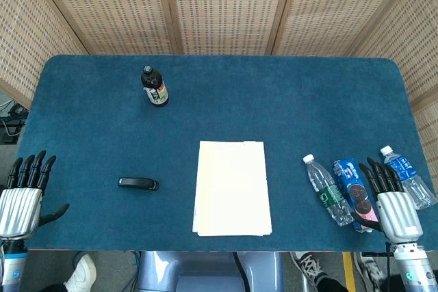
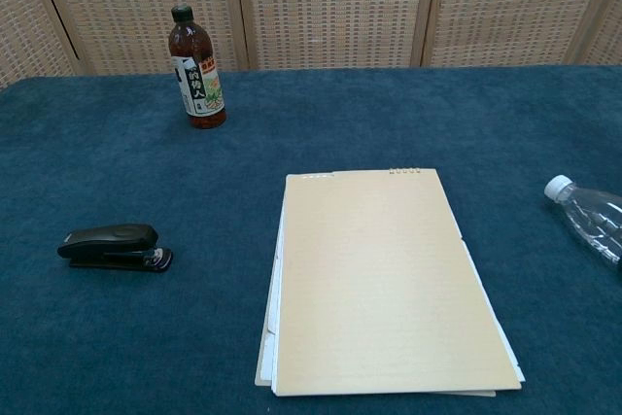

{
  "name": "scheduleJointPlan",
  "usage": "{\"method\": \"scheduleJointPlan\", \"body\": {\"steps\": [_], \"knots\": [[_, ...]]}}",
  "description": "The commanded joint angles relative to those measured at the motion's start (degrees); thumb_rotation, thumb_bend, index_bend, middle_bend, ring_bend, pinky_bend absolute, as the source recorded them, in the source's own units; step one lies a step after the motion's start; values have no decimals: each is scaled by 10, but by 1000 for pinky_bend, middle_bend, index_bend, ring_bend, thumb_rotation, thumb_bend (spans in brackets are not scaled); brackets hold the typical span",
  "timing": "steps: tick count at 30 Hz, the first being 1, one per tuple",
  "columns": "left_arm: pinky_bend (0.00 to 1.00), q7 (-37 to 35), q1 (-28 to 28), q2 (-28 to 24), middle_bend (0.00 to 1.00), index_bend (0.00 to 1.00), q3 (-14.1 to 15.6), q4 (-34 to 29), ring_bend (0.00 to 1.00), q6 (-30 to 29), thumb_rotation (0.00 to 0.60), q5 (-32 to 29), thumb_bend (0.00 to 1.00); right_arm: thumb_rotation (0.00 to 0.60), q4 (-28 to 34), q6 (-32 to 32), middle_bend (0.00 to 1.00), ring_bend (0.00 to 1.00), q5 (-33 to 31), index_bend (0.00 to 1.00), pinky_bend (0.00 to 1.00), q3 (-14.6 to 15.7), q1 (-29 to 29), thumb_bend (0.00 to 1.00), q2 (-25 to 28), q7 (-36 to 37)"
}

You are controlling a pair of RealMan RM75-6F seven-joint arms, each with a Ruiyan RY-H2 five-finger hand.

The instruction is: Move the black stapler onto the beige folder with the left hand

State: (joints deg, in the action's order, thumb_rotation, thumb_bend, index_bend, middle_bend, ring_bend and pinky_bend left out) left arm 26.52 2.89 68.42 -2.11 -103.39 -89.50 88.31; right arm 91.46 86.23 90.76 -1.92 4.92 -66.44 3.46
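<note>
Black stapler (image 1: 137,183) lies flat on the counter (image 1: 287,100), apart from the beige folder (image 1: 231,187). Left robot hand (image 1: 24,196) and right robot hand (image 1: 391,200) both empty, fingers extended.

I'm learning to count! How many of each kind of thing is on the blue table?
Bottles: 3, a dark one standing and two clear ones lying down
Stapler: 1
Folder: 1
Blue snack packet: 1
Total: 6 things
The left hand and right hand hold nothing.
</note>
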Motion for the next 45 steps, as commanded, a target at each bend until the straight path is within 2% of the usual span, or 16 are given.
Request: {"method": "scheduleJointPlan", "body": {"steps": [1,31,37,41,45], "knots": [[0,2,0,0,0,0,1,0,0,1,600,0,170,600,1,0,0,0,-1,51,0,-1,0,137,2,2],[0,2,5,1,0,1,3,-4,0,9,600,4,171,600,2,3,0,0,0,50,0,0,-2,138,3,3],[9,10,27,12,0,76,-9,8,0,34,600,1,180,600,3,1,0,0,-3,51,0,-2,-1,138,3,3],[75,26,49,19,0,159,-24,7,9,55,600,-4,230,600,3,2,0,0,-4,51,0,-2,-2,138,3,3],[136,37,75,25,43,247,-37,-1,75,89,600,-19,248,600,3,2,0,0,-6,51,0,-3,-2,138,4,6]]}}
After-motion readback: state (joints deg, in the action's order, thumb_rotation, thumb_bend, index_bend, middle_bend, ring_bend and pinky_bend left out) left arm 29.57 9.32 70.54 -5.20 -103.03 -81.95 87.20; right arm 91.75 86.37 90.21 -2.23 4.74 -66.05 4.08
